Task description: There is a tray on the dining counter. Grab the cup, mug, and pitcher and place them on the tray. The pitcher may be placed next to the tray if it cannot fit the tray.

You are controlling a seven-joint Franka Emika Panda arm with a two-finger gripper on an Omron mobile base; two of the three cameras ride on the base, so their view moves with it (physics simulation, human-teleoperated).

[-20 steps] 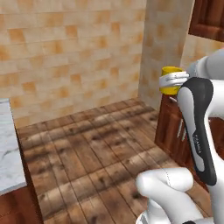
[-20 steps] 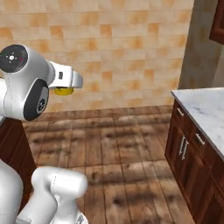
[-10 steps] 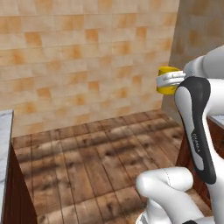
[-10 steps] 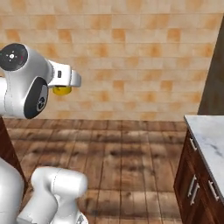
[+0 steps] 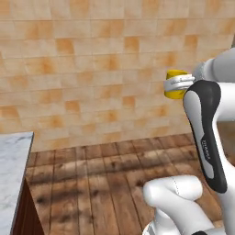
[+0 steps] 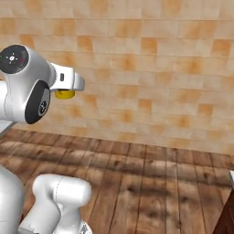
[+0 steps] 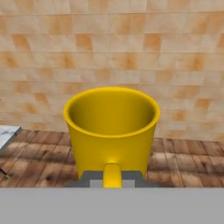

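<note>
The yellow mug [image 7: 112,131] is up in the air, clamped in the jaws of the gripper [image 7: 112,177]: in the hand view it stands upright and empty in the middle, its loop handle turned toward the camera at 6 o'clock, where the grip seems to sit, though the fingertips themselves are hidden behind the handle. In the left base view the mug [image 5: 175,85] shows at about 2 o'clock, partly wrapped by the white hand, well above the floor; in the right base view a sliver of it [image 6: 65,94] peeks out under the wrist at about 10 o'clock. By my reading the mug's pick-up is done and it is being carried, with its set-down on the tray not yet done; how the cup and the pitcher stand cannot be judged from here. Around the mug there is a tiled tan wall [image 5: 92,69] ahead and a bare wooden plank floor [image 6: 151,183] below. A corner of marble bench [image 5: 11,179] sits at 8 o'clock in the left base view, and the dark corner of a cabinet [image 6: 226,215] at 4 o'clock in the right base view. Nothing stands close to the mug, so the way looks free; the wall ahead is the one thing to keep off.
</note>
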